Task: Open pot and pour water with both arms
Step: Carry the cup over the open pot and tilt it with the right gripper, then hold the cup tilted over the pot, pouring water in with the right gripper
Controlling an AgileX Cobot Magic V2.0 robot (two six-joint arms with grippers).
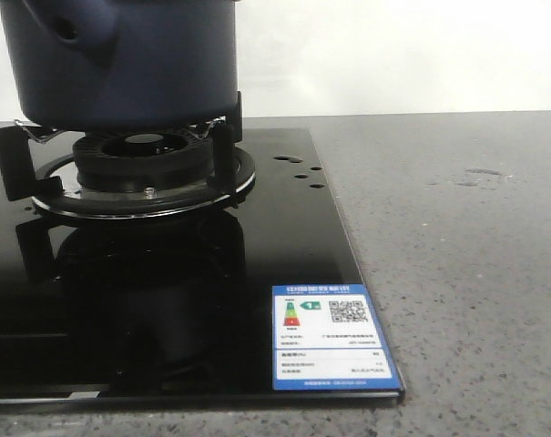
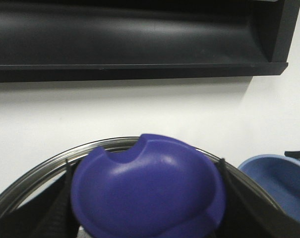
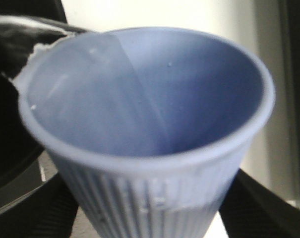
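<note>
Pot (image 1: 120, 64) sits on the gas burner (image 1: 143, 164) of the black glass hob (image 1: 284, 237), stubby side handle pointing away from the label corner; neither arm shows in the front view.

Left gripper (image 2: 147, 218): dark fingers (image 2: 53, 213) flank a purple lid knob (image 2: 147, 191) right in front of the wrist, steel rim (image 2: 50, 161) curving just behind it. Looks clamped on the knob, but actual pad contact is out of shot — can't tell for sure.

Right gripper (image 3: 150, 218): closed on a pale blue ribbed cup (image 3: 150, 124), fingers (image 3: 261, 203) either side of its lower wall, cup tilted, mouth towards the camera. Dark curved edge (image 3: 16, 34) just beside the cup rim — likely the pot.

Risks:
- thin cup wall — too much squeeze buckles it, too little lets it slip when tilted
- cup rim is close to that dark edge; a careless tilt clips it and spills onto the hob
- lid may slide off a smooth domed knob if grip is shallow
</note>
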